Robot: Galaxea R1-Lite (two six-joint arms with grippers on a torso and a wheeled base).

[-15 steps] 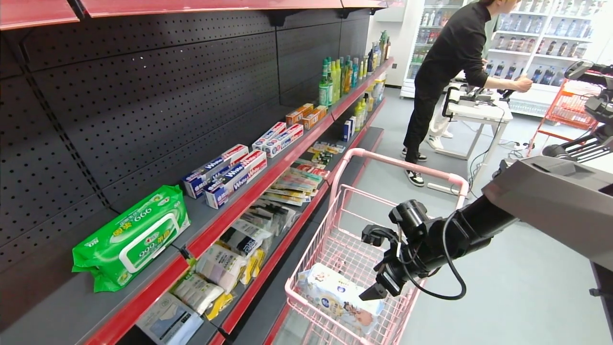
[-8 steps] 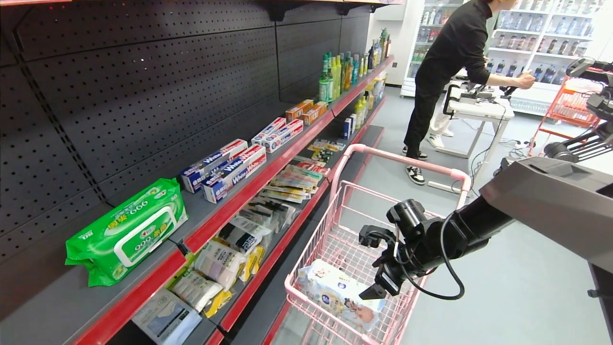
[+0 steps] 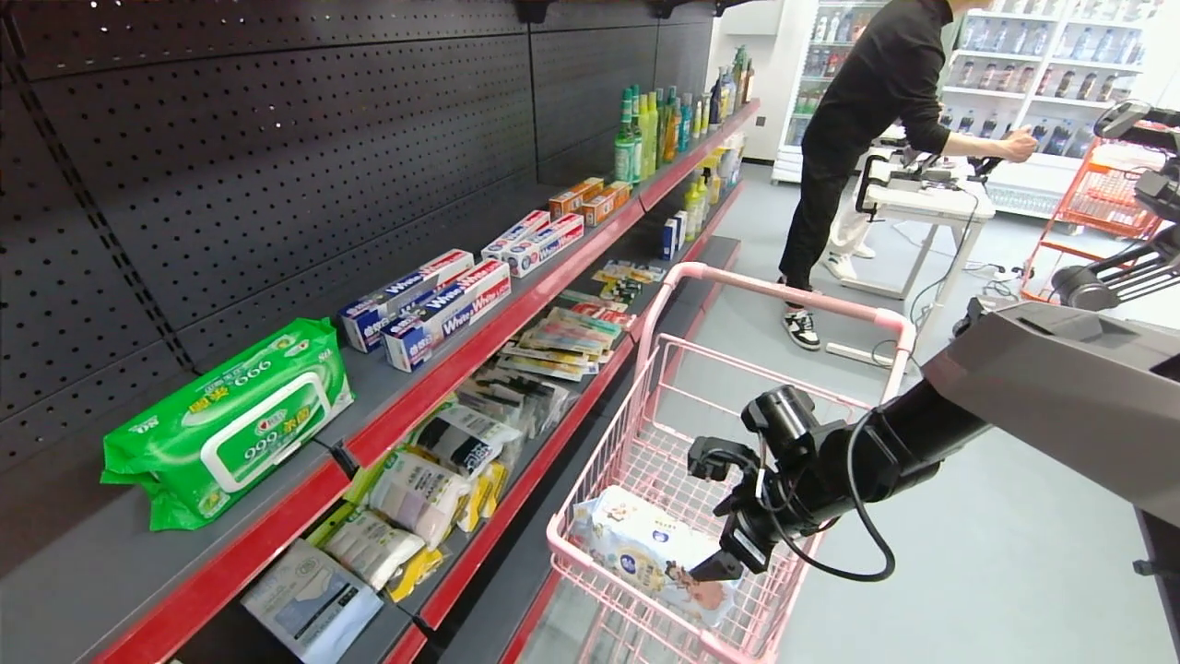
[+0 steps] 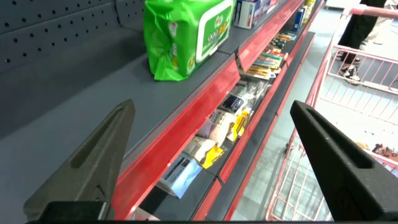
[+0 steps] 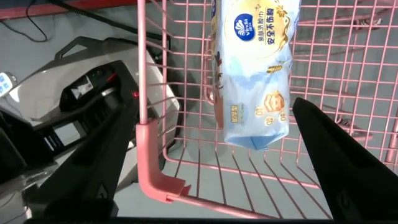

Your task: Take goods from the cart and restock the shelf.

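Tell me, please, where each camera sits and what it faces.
Head view: on the head, facing forward and down at shelf and cart; right tool shows.
Left wrist view: on that wrist, facing along the shelf toward the green pack; open left tool shows.
Right wrist view: on that wrist, facing down into the cart at the blue pack; right tool open.
Shared: head view shows both packs.

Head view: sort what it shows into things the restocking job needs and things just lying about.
Job in hand:
- pink cart
- blue-and-white pack lying in it
- right claw, open over that pack
- upper shelf, with bare space

Just lying about:
- green wipes pack, toothpaste boxes and bottles, all on that shelf
- packets on the lower shelf
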